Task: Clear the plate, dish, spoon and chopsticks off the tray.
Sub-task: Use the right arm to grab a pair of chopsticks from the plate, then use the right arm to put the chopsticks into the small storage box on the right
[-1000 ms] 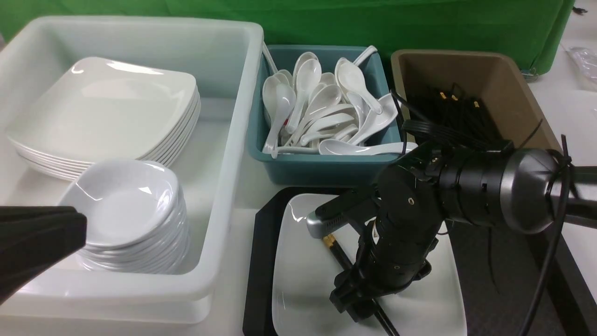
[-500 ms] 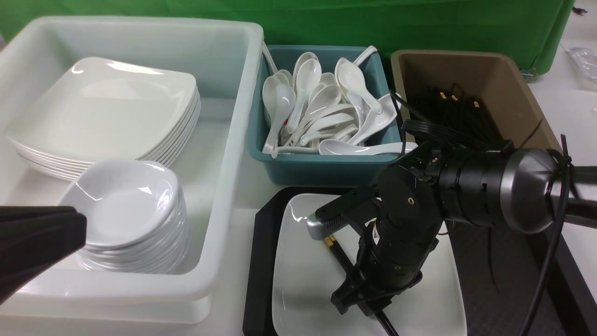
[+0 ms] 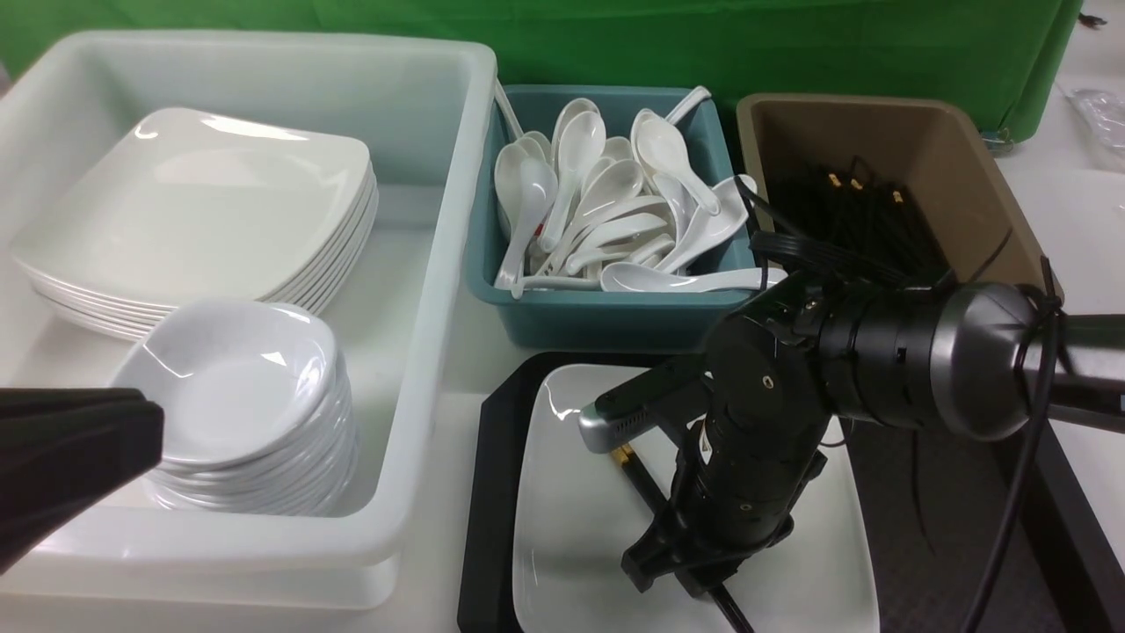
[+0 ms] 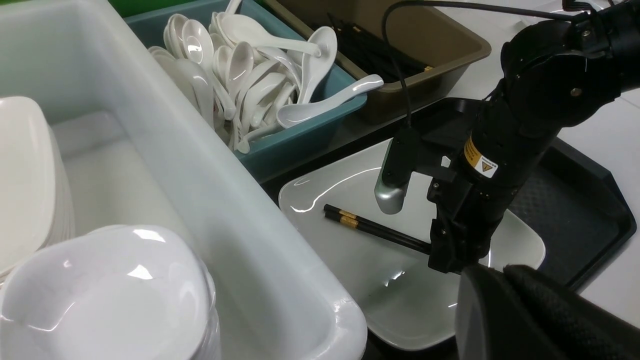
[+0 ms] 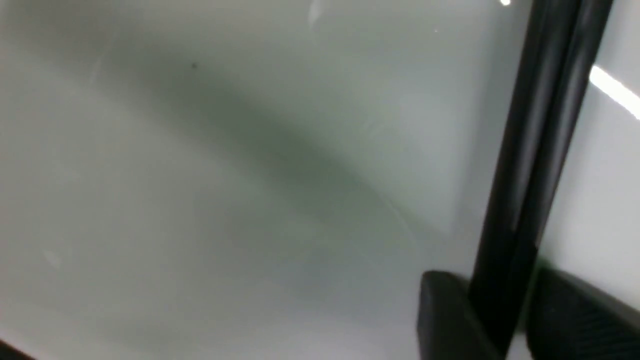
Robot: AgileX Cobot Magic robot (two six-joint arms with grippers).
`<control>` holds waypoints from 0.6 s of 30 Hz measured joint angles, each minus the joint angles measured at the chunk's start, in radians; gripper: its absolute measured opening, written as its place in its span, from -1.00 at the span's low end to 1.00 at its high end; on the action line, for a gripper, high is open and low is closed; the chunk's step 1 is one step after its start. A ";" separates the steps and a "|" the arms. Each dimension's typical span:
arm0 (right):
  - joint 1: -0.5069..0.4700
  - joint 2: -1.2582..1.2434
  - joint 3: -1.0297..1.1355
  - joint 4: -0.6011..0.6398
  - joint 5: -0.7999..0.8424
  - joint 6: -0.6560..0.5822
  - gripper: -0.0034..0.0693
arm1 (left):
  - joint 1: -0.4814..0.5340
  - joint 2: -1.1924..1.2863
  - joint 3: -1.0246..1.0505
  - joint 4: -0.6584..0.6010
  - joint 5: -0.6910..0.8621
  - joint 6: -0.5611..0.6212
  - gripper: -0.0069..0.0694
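Note:
The black chopsticks (image 3: 637, 479) lie on the large white plate (image 3: 571, 527), which sits on the black tray (image 3: 488, 492). My right gripper (image 3: 694, 585) points down onto the plate and is closing on the chopsticks' thin part. The right wrist view shows the chopsticks (image 5: 530, 150) between the two fingers (image 5: 445, 310) over the plate (image 5: 250, 175). The left wrist view shows the chopsticks (image 4: 370, 229), their gold bands, the plate (image 4: 350, 280) and the tray (image 4: 565, 200). My left gripper (image 3: 132, 440) hangs shut and empty at the near left, over the white bin. No single dish or spoon shows on the tray.
A white bin (image 3: 431, 264) on the left holds a stack of plates (image 3: 202, 202) and a stack of dishes (image 3: 237, 387). A teal bin (image 3: 606, 321) holds several spoons. A brown bin (image 3: 967, 176) holds several black chopsticks.
My right wrist has sunk very slightly with its jaws around the chopsticks. The chopsticks' gold end has barely moved. The left arm has not moved.

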 joint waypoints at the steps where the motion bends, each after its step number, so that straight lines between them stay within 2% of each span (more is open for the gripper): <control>1: 0.000 0.000 0.000 0.000 0.000 -0.008 -0.26 | 0.000 0.000 0.000 0.000 0.000 0.000 -0.77; 2: 0.000 0.000 0.000 -0.002 0.005 -0.026 -0.46 | 0.000 0.000 0.000 0.000 0.000 0.000 -0.77; 3: 0.000 -0.001 0.000 -0.002 0.011 -0.040 -0.56 | 0.000 0.000 0.000 0.000 0.000 0.000 -0.77; 9: 0.023 -0.066 0.005 0.007 0.032 -0.098 -0.55 | 0.000 0.000 0.000 0.000 -0.003 0.000 -0.77; 13: 0.008 -0.227 -0.004 0.009 0.000 -0.106 -0.55 | 0.000 0.000 0.000 0.000 -0.043 0.000 -0.77; 15: -0.043 -0.293 -0.030 0.010 -0.047 -0.107 -0.55 | 0.000 0.000 0.000 -0.001 -0.079 0.000 -0.77; 18: -0.179 -0.325 -0.101 0.010 -0.145 -0.107 -0.55 | 0.000 0.000 0.000 -0.014 -0.135 0.000 -0.77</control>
